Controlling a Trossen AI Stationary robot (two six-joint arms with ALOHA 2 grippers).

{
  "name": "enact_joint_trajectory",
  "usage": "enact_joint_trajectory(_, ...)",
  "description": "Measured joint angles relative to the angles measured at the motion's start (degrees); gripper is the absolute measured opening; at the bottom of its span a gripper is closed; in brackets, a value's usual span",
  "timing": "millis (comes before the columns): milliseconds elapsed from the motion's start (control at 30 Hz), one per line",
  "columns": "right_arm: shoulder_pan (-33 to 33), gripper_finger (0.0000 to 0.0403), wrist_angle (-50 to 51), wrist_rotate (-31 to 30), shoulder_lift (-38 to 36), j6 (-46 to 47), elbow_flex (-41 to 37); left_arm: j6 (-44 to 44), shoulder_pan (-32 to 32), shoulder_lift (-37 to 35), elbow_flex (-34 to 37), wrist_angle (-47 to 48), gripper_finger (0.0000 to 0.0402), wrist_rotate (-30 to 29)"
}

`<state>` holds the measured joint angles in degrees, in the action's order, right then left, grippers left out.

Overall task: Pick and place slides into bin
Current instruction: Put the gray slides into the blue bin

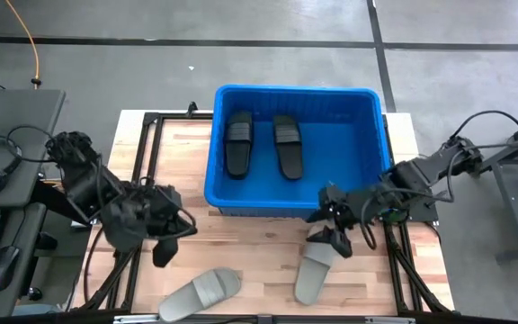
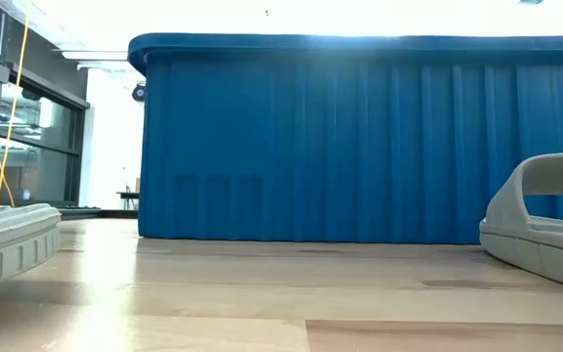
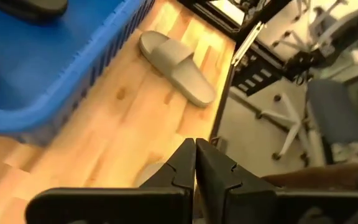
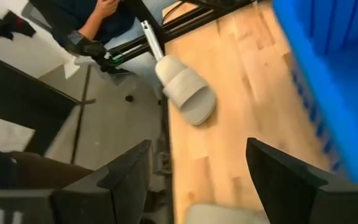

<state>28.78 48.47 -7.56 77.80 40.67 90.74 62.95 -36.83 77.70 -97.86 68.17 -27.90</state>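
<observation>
the grey slides look like moulded foam: likely light, springy and a bit grippy, stiff enough along the sole to keep shape when lifted. the wide ribbed strap arching over the footbed looks the best hold, one finger under the arch and one over it; pinching the sole edge would probably work too but could let the slide swing.

two black slides (image 1: 238,142) already lie side by side inside the blue bin (image 1: 367,94). two light grey ones are left on the wooden table (image 1: 250,241), in front of the bin's near wall.

the right gripper (image 1: 333,227) hangs with its fingers spread wide, holding nothing; a grey slide (image 1: 314,274) sits right beneath and just past its fingertips. the other grey slide (image 1: 201,293) lies well apart from it, across the table and nearer the left arm.

the left gripper (image 1: 165,247) has its fingers (image 3: 185,168) pressed together on nothing, its grey slide lying below and off to one side of the tips.
</observation>
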Motion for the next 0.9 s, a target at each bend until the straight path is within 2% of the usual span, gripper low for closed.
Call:
enact_joint_trajectory(133, 4.58, 0.0247, -0.85, -1.53, 0.2, 6.43, 0.0, 4.55, -3.6, 2.62, 0.0, -3.85, 0.0004, -1.09)
enact_joint_trajectory(533, 16.4, 0.0247, -5.01, -4.08, 2.6, 15.96, 0.0, 4.33, -14.22, 13.4, 0.02, -12.13, 0.0, -1.08)
enact_joint_trajectory(733, 18.34, 0.0247, -4.97, -4.96, 5.35, 17.09, 0.0, -0.76, -17.84, 19.67, 0.04, -8.69, 0.0, 0.55)
enact_joint_trajectory(900, 18.34, 0.0247, -5.01, -7.06, 7.28, 18.09, 0.0, -10.38, -18.41, 24.97, 0.04, -5.38, 0.0001, 2.36)
